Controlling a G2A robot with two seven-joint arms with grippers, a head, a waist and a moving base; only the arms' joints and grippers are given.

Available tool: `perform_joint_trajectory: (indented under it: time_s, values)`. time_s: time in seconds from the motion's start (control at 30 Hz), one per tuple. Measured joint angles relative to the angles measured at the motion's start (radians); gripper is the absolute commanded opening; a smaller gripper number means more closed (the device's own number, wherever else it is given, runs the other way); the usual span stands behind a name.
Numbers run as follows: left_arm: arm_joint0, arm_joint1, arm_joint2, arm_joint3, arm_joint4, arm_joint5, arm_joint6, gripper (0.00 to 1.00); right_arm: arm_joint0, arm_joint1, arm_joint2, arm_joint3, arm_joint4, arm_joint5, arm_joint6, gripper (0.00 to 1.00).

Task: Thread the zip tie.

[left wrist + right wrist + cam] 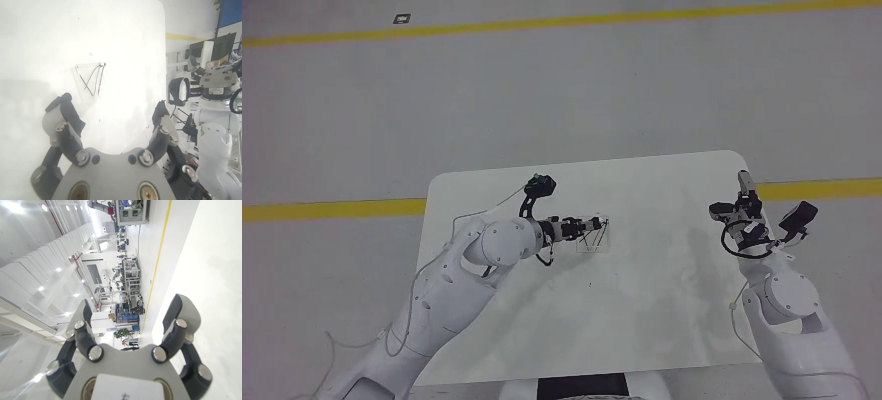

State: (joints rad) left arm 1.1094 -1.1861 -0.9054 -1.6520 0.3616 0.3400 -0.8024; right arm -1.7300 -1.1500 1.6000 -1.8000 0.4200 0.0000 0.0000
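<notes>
Several thin black zip ties [94, 80] lie crossed on a small clear sheet [79, 83] near the middle of the white table [662, 300]. From above, the zip ties [592, 238] sit just ahead of my left gripper [582, 226]. That left gripper [115, 102] is open a short way from the ties, with nothing between its fingers. My right gripper [745, 186] stands at the table's right edge, pointing away from the ties. The right gripper [130, 308] is open and holds nothing.
The table's far edge lies a little beyond the ties. A yellow floor line [332, 210] runs behind the table. In the left wrist view, the other arm [213, 106] rises past the table's edge, with workshop clutter behind it.
</notes>
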Motion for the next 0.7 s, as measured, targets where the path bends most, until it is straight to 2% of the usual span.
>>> perform_joint_trajectory:
  time_s: [0.1,0.2,0.3,0.4,0.53,0.63,0.7]
  values:
    - [-0.008,-0.002,0.009,-0.004,0.006,-0.01,-0.002,1.0,0.0,0.0,0.0,0.0,0.0,0.0,0.0,1.0]
    - [-0.061,-0.013,0.061,0.007,0.04,-0.02,-0.033,1.0,0.0,0.0,0.0,0.0,0.0,0.0,0.0,1.0]
    - [-0.136,-0.033,0.127,0.045,0.062,-0.008,-0.069,1.0,0.0,0.0,0.0,0.0,0.0,0.0,0.0,1.0]
    - [-0.208,-0.06,0.2,0.119,0.081,0.0,-0.088,1.0,0.0,0.0,0.0,0.0,0.0,0.0,0.0,1.0]
    - [-0.291,-0.11,0.288,0.244,0.107,0.0,-0.077,1.0,0.0,0.0,0.0,0.0,0.0,0.0,0.0,1.0]
    - [-0.327,-0.149,0.326,0.329,0.116,0.0,-0.066,1.0,0.0,0.0,0.0,0.0,0.0,0.0,0.0,1.0]
    - [-0.336,-0.163,0.337,0.345,0.115,0.0,-0.051,1.0,0.0,0.0,0.0,0.0,0.0,0.0,0.0,1.0]
